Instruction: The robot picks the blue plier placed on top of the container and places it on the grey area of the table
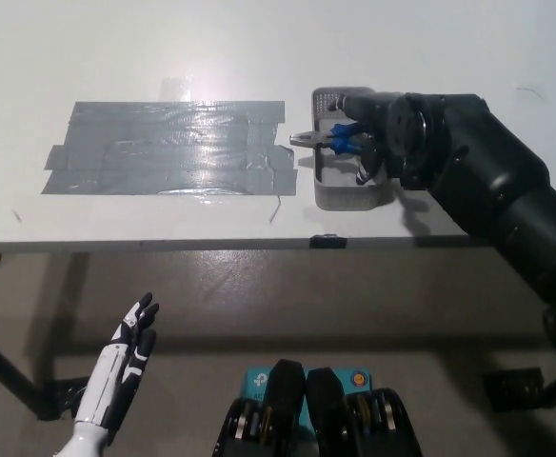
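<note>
— Now, where's the blue plier?
— Over the container, right hand open at its handles, jaws poking toward the grey area.
— Left hand?
— Low, in front of the table, fingers apart, empty.

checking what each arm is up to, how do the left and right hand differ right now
The white left hand hangs in front of the table edge, fingers apart, holding nothing; the black right hand is over the container, open at the blue plier. The left is far from the task things; the right touches them. Both show in the head view.
</note>
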Motion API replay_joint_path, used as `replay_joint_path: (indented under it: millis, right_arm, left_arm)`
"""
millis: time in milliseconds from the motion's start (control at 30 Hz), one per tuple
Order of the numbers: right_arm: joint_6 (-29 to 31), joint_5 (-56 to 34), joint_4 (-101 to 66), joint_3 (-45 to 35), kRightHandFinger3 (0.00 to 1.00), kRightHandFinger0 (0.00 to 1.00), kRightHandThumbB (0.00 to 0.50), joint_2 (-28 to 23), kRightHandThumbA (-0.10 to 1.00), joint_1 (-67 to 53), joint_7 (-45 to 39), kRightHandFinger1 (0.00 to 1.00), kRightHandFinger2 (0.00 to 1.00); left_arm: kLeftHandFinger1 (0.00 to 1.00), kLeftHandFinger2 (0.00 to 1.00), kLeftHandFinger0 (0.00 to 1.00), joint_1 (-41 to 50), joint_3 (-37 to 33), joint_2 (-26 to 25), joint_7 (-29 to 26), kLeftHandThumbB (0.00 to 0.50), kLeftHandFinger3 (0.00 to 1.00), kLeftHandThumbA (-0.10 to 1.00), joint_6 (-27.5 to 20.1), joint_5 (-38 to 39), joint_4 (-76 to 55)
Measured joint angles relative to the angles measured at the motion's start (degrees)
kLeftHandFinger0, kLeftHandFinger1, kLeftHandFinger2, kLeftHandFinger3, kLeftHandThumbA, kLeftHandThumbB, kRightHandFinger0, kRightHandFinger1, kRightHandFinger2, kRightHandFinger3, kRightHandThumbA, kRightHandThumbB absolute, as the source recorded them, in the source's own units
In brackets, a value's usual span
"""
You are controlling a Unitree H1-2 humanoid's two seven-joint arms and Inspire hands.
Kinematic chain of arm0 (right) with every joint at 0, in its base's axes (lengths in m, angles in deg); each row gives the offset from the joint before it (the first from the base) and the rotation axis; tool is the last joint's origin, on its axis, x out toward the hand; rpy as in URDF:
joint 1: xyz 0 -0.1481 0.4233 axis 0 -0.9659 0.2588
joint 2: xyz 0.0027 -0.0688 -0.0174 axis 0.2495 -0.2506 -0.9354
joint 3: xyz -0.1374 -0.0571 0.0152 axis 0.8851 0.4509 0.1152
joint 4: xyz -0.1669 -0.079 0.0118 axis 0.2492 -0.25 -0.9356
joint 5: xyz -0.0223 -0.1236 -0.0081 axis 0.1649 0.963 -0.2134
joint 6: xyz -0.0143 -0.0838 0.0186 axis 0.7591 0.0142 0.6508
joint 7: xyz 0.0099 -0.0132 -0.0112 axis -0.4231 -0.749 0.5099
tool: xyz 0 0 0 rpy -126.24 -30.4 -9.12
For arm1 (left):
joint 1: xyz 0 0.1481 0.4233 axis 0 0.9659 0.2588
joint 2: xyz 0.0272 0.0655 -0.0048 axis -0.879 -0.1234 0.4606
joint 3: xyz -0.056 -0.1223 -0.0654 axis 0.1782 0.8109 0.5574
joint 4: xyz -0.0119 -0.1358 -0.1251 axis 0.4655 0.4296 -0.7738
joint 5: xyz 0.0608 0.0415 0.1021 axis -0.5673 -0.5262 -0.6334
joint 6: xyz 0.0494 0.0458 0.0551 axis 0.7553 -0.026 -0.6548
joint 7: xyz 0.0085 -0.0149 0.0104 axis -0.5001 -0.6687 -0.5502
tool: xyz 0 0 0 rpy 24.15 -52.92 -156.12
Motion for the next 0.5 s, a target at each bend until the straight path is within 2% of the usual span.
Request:
replay_joint_path:
  millis: [167,300,500]
  right_arm:
    - [0.1,0.4,0.9,-0.1,1.0,1.0,0.338,0.0,0.91,0.0,0.0,1.0,1.0]
    - [0.1,0.5,1.6,-0.1,1.0,1.0,0.317,0.0,0.9,0.0,0.0,1.0,1.0]
    - [0.5,0.5,2.7,-0.1,1.0,1.0,0.316,0.1,0.89,0.0,0.1,1.0,1.0]
  left_arm:
    - [1.0,1.0,1.0,0.0,0.0,0.0,0.0,0.166,1.0,1.0,0.4,-0.1,-0.1]
    - [1.0,1.0,1.0,0.0,0.0,0.0,0.0,0.16,1.0,1.0,0.5,-0.1,-0.3]
    - [1.0,1.0,1.0,-0.1,-0.1,0.0,0.0,0.156,1.0,1.0,0.6,0.1,-0.4]
